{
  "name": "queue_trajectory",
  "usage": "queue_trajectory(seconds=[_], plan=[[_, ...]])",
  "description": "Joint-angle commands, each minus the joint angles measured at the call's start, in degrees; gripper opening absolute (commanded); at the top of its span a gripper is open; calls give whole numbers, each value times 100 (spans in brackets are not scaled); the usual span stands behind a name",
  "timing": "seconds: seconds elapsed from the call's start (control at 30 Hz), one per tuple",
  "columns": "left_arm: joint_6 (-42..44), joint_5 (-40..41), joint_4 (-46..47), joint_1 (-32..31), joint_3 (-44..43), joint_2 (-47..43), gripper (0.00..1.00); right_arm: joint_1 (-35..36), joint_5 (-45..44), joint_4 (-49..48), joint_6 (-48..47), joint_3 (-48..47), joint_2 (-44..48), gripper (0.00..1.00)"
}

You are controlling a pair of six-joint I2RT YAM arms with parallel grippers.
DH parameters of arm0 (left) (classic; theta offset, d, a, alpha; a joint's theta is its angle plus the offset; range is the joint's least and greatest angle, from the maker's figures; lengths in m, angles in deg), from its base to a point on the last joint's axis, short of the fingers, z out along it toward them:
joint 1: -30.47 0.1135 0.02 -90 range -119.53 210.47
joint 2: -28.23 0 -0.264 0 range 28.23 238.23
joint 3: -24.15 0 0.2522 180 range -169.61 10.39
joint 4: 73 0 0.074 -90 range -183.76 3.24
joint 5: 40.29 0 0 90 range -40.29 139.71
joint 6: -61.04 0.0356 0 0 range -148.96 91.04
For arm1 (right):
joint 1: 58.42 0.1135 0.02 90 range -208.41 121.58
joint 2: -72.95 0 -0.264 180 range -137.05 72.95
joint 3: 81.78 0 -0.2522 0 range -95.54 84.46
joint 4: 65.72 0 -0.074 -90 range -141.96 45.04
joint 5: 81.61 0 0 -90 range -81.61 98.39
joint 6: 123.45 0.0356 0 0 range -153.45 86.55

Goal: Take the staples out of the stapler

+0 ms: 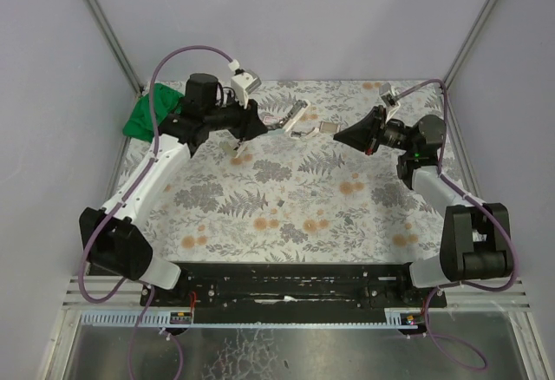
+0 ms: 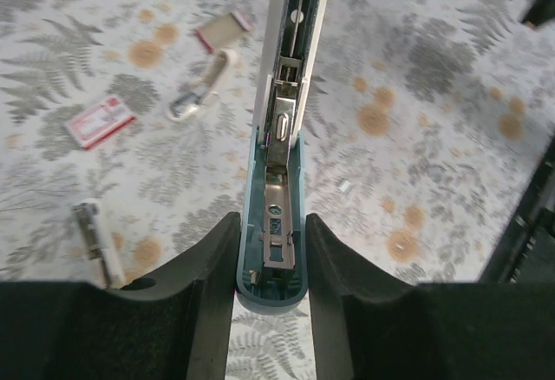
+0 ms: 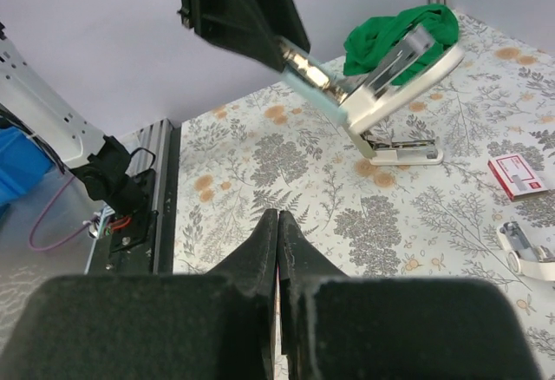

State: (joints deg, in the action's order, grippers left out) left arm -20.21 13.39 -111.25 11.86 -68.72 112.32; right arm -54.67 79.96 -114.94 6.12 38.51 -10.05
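Note:
My left gripper (image 1: pixel 257 126) (image 2: pixel 270 219) is shut on the teal base of the stapler (image 2: pixel 270 250) and holds it above the table. Its white top (image 2: pixel 299 24) is swung open and points away, so the metal magazine channel shows. In the top view the stapler (image 1: pixel 292 120) juts toward the right arm. My right gripper (image 1: pixel 338 138) (image 3: pixel 278 215) hangs shut over the table a short way from the stapler's tip (image 3: pixel 390 72), with nothing visible between its fingers. A tiny silvery bit, the staples (image 2: pixel 345 186) (image 1: pixel 282 199), lies on the floral cloth.
A second stapler (image 3: pixel 401 149) (image 2: pixel 97 239) lies on the cloth and a third (image 2: pixel 198 95) (image 3: pixel 529 254) lies further along. A red-and-white box (image 2: pixel 100 121) (image 3: pixel 519 176) and another small box (image 2: pixel 221 29) (image 1: pixel 329 127) are nearby. A green cloth (image 1: pixel 146 113) sits at the back left corner.

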Motion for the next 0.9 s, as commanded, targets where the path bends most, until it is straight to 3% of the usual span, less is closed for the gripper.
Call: queue_trajectory(seconds=[0.0, 0.43, 0.87], plan=[[160, 772, -221, 243, -573, 232, 0, 29, 6, 560, -752, -89, 287, 0], [1066, 1763, -1947, 1292, -2178, 1180, 0, 27, 32, 893, -1161, -11, 438, 0], [2051, 1932, -3290, 2366, -2528, 1593, 0, 38, 65, 762, -1102, 52, 405, 0]])
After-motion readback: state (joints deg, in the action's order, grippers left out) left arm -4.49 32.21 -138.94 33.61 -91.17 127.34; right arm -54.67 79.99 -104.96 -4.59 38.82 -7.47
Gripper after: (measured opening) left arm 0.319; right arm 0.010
